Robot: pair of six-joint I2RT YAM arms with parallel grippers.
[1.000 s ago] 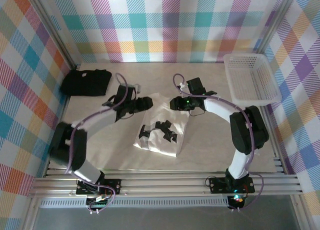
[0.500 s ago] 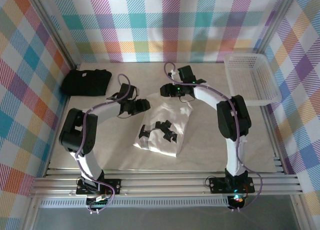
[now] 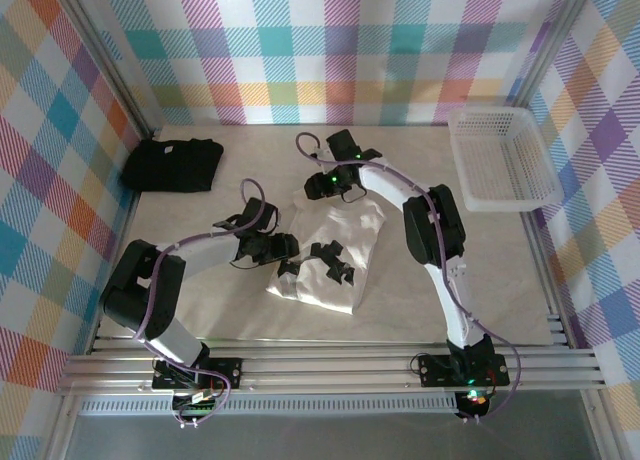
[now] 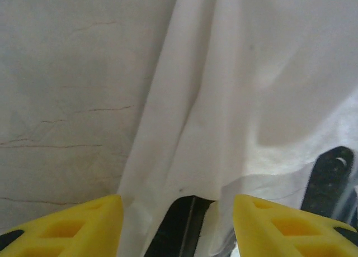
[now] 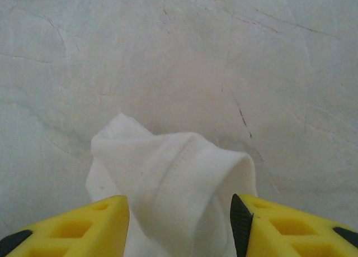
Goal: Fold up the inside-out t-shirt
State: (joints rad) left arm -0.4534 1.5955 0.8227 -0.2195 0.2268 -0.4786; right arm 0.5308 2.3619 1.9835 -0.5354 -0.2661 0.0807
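No legible text or numbers anywhere — the inside-out t-shirt point(image 3: 352, 230) included.

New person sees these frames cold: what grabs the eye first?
The white t-shirt mid-table with black patches on it, left claw at its left edge, right claw straddling a raised fold at its far edge. Then the plaid walls, a black t-shirt far left and a white basket far right.

Black t-shirt point(image 3: 172, 165) lay bunched at far left corner of bench point(image 3: 190, 300). White plastic basket point(image 3: 505, 206) sat at far right corner, close by right wall, well apart from black t-shirt. Bench top was pale, marbled with thin dark veins. Pastel checked walls point(image 3: 330, 50) stood round three sides. Aluminium rails point(image 3: 330, 365) ran along near edge.
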